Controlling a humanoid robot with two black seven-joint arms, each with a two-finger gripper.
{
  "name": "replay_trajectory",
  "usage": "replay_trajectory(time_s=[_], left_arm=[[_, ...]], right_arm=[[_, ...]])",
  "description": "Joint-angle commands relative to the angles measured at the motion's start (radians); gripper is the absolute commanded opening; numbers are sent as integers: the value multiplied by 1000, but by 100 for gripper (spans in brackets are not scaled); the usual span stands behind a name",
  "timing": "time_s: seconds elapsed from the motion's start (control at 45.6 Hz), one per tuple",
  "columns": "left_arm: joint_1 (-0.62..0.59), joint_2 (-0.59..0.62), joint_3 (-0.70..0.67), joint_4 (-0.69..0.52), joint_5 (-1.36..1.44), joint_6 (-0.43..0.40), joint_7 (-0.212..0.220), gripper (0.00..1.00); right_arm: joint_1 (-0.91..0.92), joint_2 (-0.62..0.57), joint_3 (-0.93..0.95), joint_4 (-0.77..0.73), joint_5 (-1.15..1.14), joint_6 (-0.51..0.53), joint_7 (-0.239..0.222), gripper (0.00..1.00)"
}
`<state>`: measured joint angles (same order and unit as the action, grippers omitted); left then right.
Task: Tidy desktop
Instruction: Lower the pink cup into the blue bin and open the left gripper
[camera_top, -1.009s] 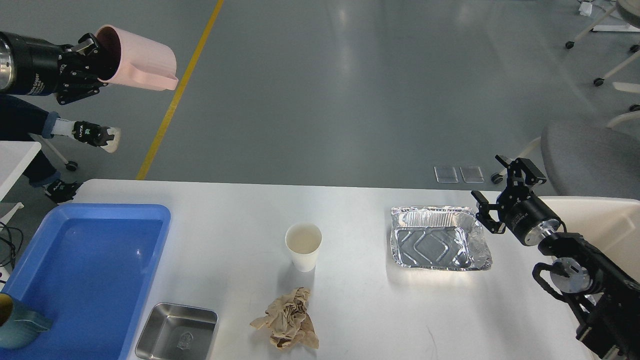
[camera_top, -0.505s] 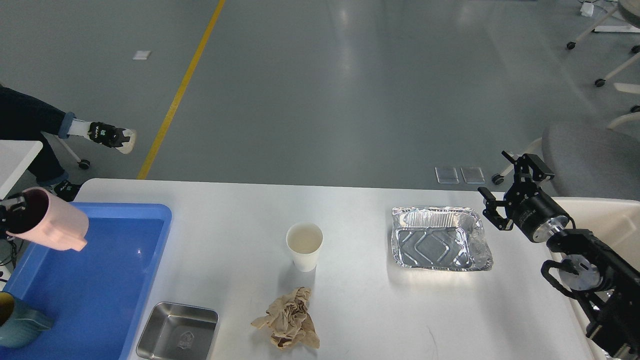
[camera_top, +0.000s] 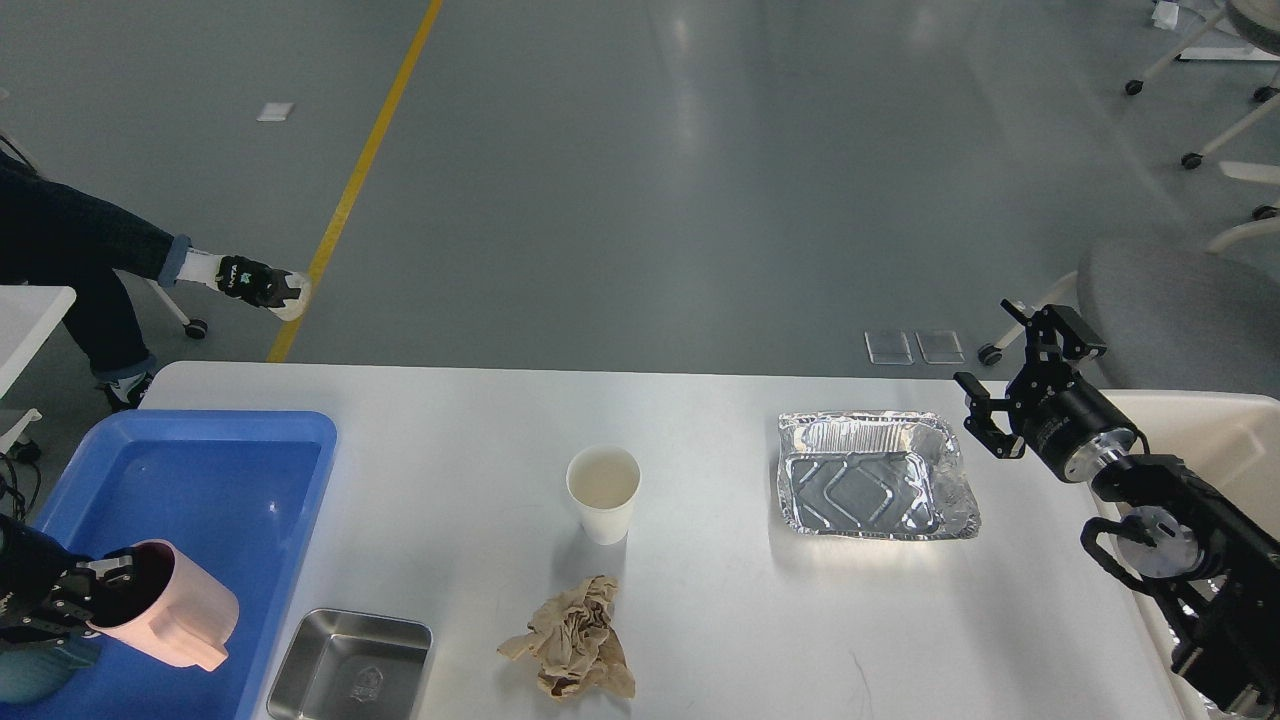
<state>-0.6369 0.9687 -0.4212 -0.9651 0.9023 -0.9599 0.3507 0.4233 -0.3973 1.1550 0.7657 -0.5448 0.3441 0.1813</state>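
Over blue tray (camera_top: 200, 440), table's (camera_top: 700, 620) left end | left hand (camera_top: 85, 600) clamped on tilted pink cup (camera_top: 175, 618), handle rightward | right hand (camera_top: 1030, 385) spread, empty, just right of foil pan (camera_top: 875, 475) | paper cup (camera_top: 603, 492), crumpled napkin (camera_top: 570, 640) midway, remaining.

Left gripper (camera_top: 85, 600) holding pink cup (camera_top: 170, 618) over blue tray (camera_top: 300, 440), right gripper (camera_top: 1020, 385) spread wide.

- We note the large white rectangular desktop (camera_top: 720, 600): smooth, matt.
- Blue plastic tray (camera_top: 200, 470): glossy.
- Crinkled silver foil pan (camera_top: 875, 490): shiny, embossed.
- Small square steel dish (camera_top: 350, 665): brushed metal.
- White paper cup (camera_top: 603, 493): matt.
- Crumpled brown paper wad (camera_top: 570, 640): rough.
- Pink plastic cup (camera_top: 175, 615): smooth, matt.
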Motion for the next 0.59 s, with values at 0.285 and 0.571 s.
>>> replay_trajectory(time_s=[0.285,0.571], left_arm=[[20,-35,-2,11,87,0,-1,0],[33,-36,-1,13,92,0,-1,0]], right_arm=[[-1,2,2,9,0,-7,0,100],[-6,0,2,26,0,-8,0,100]])
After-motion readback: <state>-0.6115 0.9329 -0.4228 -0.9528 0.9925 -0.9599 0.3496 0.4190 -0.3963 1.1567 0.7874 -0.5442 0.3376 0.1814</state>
